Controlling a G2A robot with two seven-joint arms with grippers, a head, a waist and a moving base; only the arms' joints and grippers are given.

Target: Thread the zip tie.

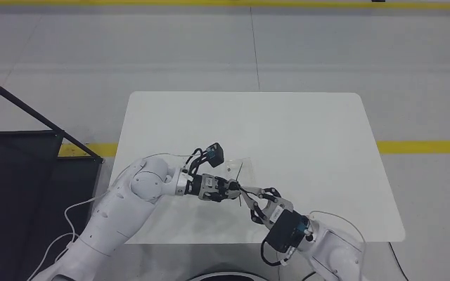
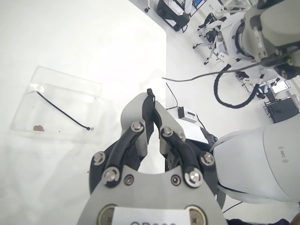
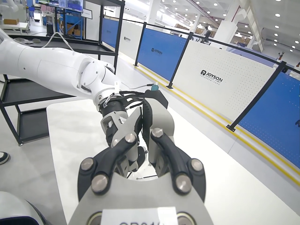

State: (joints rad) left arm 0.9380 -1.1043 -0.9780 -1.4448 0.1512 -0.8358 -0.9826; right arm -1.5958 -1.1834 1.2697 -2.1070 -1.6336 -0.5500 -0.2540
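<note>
White arms [image 1: 140,186] bear the left end effector [image 2: 151,100] and right end effector [image 3: 142,111], grey-plated, black-linked, silver-screwed.

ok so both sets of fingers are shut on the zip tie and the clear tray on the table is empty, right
Not empty: the left wrist view shows a spare zip tie and a small brown piece lying in the clear tray. The rest holds: the left fingers and right fingers are shut on the zip tie.

Two zip ties [image 2: 61,111], one clear tray [image 2: 70,76], one table [image 2: 70,24], two tools: left tool [image 2: 151,108], right tool [image 3: 143,113].
</note>
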